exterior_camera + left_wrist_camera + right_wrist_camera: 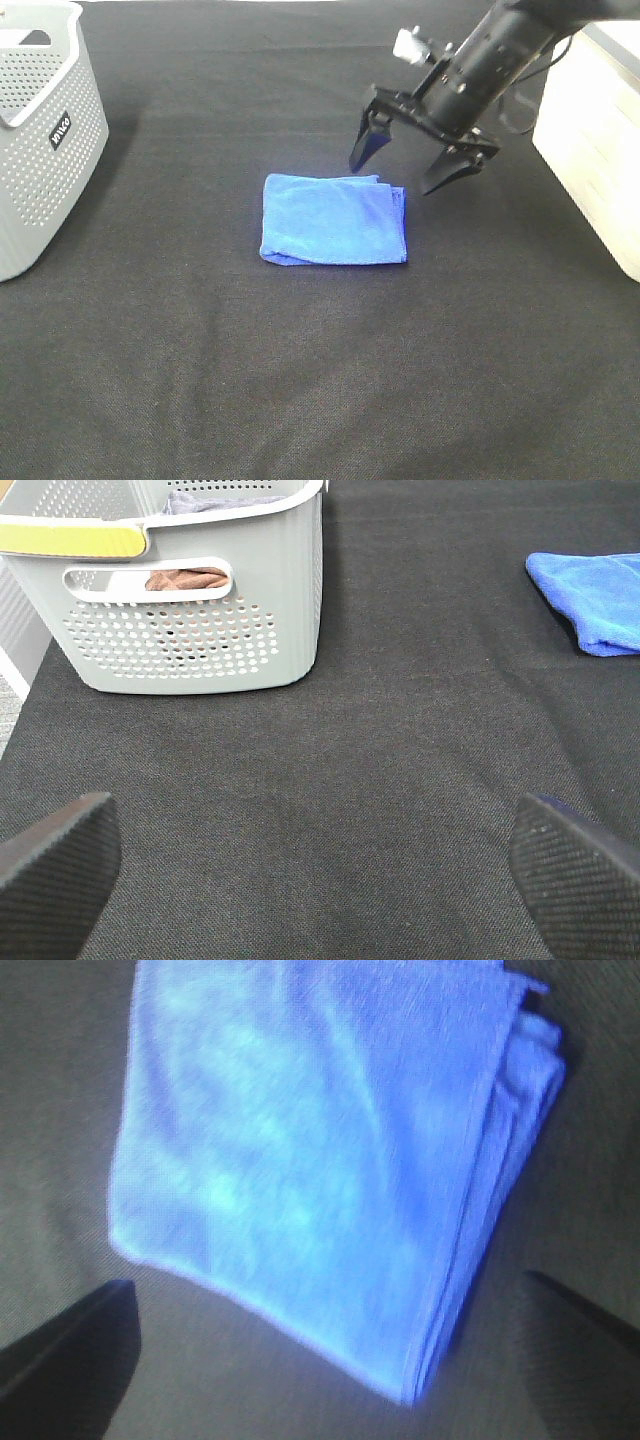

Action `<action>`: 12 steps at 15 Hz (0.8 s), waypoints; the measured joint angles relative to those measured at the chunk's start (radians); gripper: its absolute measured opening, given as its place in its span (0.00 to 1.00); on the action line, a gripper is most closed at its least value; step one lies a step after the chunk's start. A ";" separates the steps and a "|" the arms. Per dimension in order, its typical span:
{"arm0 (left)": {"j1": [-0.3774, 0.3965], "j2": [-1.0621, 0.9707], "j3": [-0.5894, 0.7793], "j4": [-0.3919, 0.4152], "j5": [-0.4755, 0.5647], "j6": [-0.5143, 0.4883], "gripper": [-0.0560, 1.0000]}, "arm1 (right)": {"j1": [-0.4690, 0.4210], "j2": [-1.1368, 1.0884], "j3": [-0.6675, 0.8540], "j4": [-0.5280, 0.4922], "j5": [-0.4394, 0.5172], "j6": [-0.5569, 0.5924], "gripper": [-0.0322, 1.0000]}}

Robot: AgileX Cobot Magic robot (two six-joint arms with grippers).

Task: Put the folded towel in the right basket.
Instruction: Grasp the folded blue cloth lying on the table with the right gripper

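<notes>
Nearest the camera is the black cloth-covered tabletop [320, 400]. About in its middle lies the blue folded terry towel [335, 220], flat and not yet lifted.

Just beyond the towel's far right corner hangs the right pincer [393, 177]. It is released, with its two dark fingers spread wide and pointing down, and it does not touch the cloth. In the right wrist view the towel [320, 1160] fills most of the space between these fingers, its layered edge turned toward one of them.

Well to the left of the towel stands a grey perforated plastic basket [40, 130]. The left pincer [318, 870] shows only in its own wrist view; it is also released, holds nothing, and is high over the tabletop near that basket [200, 630]. To the right of the towel, at the border of the high view, stands a pale cream container [600, 150], which I take to be the right basket.

I judge that the step in hand is the approach for the grasp. The next move calls for lowering the right pincer onto the towel and clenching it over the layered edge, so that all folds come up together. Then the towel must be carried to the right.
</notes>
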 joint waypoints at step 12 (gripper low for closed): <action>0.000 0.000 0.000 0.000 0.000 0.000 0.99 | -0.049 0.175 -0.067 0.020 -0.061 -0.011 0.95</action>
